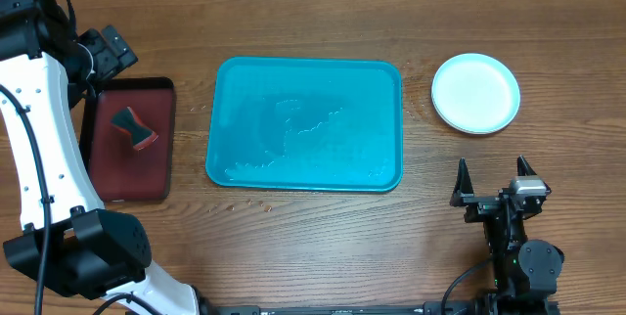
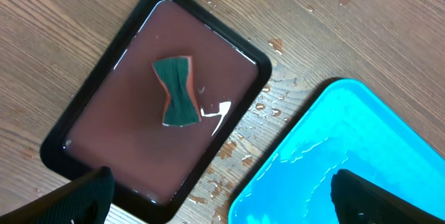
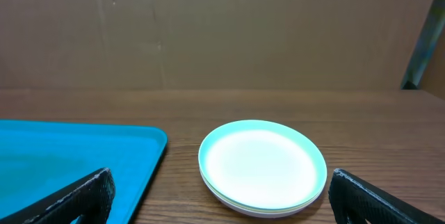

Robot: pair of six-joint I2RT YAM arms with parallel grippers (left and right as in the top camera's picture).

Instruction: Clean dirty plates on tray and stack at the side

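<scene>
- tray [image 1: 308,124]: teal, rectangular, rounded corners, raised rim. lies flat at the middle of the table [image 1: 323,247]. long axis runs left to right in the overhead view, short sides facing the two arms' sides. floor wet, with a film and streaks of water.
- plates [image 1: 475,93]: stacked, flat, face up, on the table to the right of the tray, level with its far right corner and apart from it. round, so no long axis. top face white with a pale mint rim, no smears visible. right wrist view shows layered rims beneath the top one; exact count cannot be told.
- red tray [image 1: 127,139]: dark red, black rim, left of the tray and apart from it. long axis runs near to far, crosswise to the tray's. shallow liquid inside.
- sponge [image 1: 134,129]: green over an orange-red layer, pinched at the waist. lies in the red tray, in its far half.
- droplets [image 2: 268,106]: scattered on the table between the two trays.
- left gripper [image 2: 226,200]: above the red tray's far left corner, jaws spread wide, nothing between them.
- right gripper [image 1: 494,183]: near the table's front right, nearer than the plates, fingers pointing toward them, released, jaws wide, holding nothing.
</scene>
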